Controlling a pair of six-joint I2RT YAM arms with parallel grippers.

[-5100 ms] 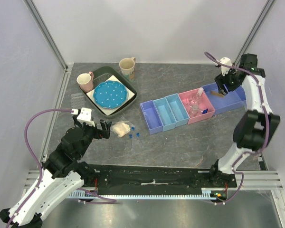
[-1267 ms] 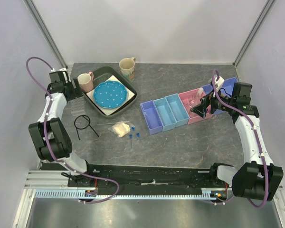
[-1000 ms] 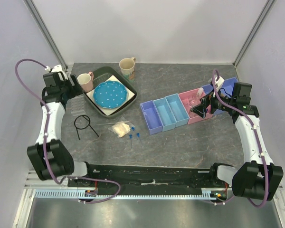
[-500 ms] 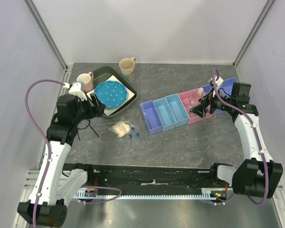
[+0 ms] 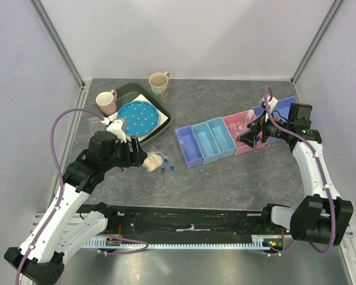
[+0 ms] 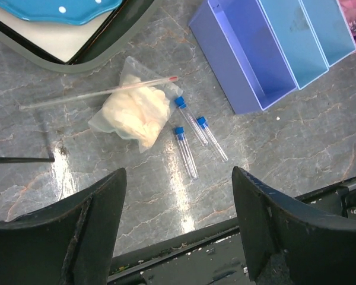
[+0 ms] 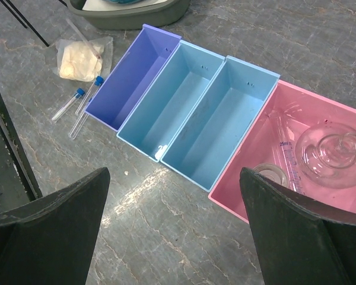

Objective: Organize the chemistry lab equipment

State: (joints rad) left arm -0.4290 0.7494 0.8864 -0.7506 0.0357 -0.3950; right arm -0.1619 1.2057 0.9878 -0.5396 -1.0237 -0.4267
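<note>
My left gripper (image 5: 135, 157) hangs open just left of the whitish bag (image 5: 152, 160), nothing between its fingers. In the left wrist view the bag (image 6: 136, 111) lies ahead of the open gripper (image 6: 178, 173) with a thin glass rod (image 6: 98, 93) across it and three blue-capped tubes (image 6: 186, 151) beside it. A black wire (image 6: 21, 159) shows at the left edge. My right gripper (image 5: 248, 138) stands open and empty over the front of the pink bin (image 5: 236, 120). That bin (image 7: 258, 142) holds a clear flask (image 7: 332, 151) and a graduated cylinder (image 7: 288, 159).
A row of bins runs purple (image 5: 188, 145), two light blue (image 5: 212, 138), pink, then blue (image 5: 285, 124). A dark tray (image 5: 122, 90) with the blue dotted plate (image 5: 136, 117) sits at the back left, flanked by a pink mug (image 5: 106, 102) and a cream mug (image 5: 159, 85).
My left arm has swung from the back left by the mugs down over the table beside the bag, jaws narrowing slightly. The right arm has moved from the blue bin to over the pink bin.
</note>
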